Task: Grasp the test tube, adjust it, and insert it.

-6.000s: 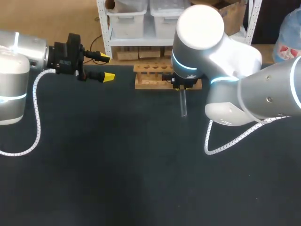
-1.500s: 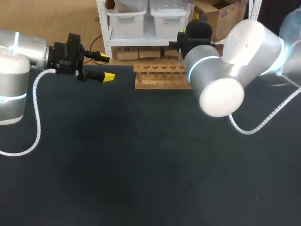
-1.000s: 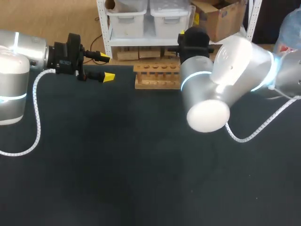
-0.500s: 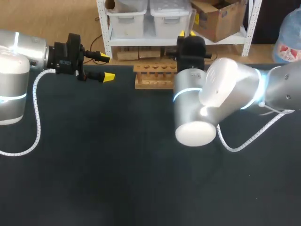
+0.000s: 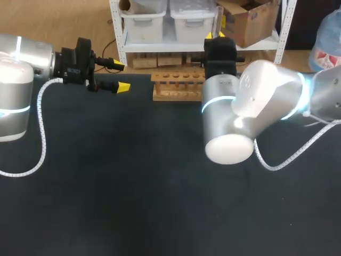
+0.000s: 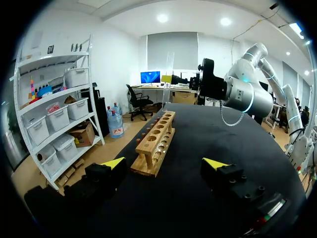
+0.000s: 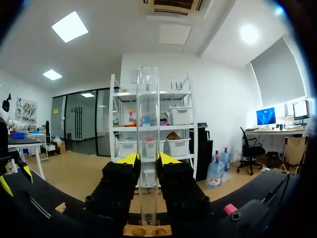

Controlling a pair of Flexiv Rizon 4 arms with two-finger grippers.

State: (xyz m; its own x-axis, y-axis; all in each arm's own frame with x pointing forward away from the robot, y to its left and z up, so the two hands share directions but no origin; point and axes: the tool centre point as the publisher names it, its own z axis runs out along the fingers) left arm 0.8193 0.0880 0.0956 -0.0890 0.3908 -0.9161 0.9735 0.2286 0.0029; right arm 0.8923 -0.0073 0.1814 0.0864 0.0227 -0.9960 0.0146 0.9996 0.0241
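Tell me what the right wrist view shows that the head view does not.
Only the right wrist view: the whole test tube, upright, clamped in the right pincer just above the wooden rack and its holes. Only the head view: the right arm, its silver body covering the rack's right end and its black gripper hiding the tube's lower part. Both: the rack and the dark table.

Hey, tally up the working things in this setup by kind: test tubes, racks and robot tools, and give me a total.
1 clear glass test tube
1 light wooden test tube rack
2 black two-fingered tools with yellow tips: left tool, right tool
Total: 4
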